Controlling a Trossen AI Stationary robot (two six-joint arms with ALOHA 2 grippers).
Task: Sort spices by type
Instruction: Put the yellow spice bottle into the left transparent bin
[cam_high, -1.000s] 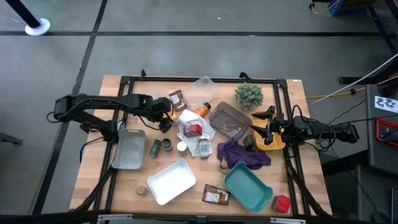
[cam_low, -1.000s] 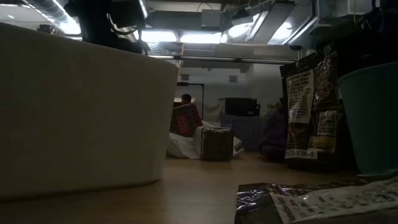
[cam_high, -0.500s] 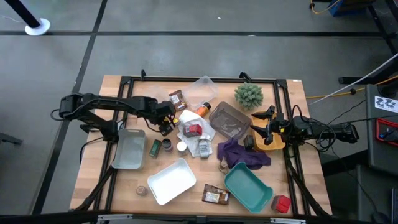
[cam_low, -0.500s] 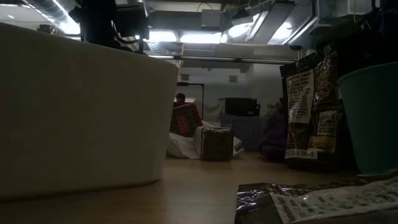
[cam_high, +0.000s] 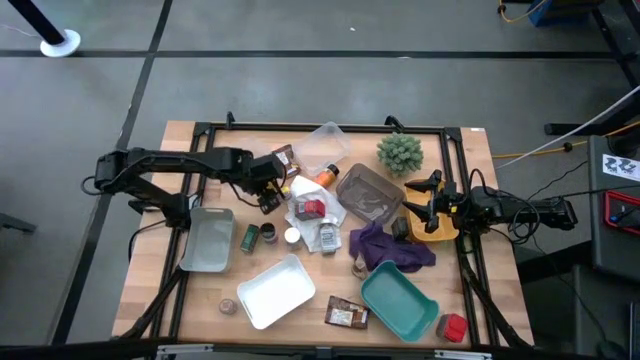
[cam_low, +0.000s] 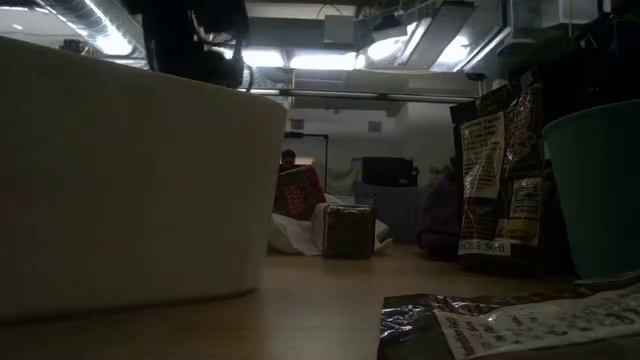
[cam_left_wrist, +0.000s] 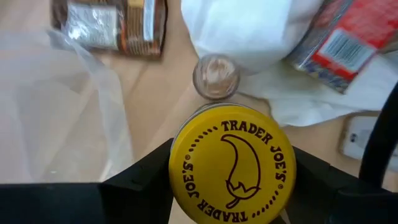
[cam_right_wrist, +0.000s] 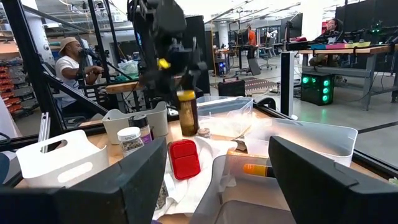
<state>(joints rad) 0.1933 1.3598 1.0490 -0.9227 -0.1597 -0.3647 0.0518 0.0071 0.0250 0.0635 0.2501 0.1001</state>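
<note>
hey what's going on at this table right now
The robot is sorting a cluttered pile of spices. Its left gripper is shut on a yellow-capped jar and holds it off the table beside the white cloth, where a red box lies. The right gripper waits open at the table's right side, over the yellow tray. Other jars, packets and empty trays lie scattered around, so most of the sorting is not yet done.

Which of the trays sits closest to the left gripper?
The clear tray, just beside the left gripper, which is shut on a yellow-capped jar. The white tray and teal tray lie farther off.
</note>
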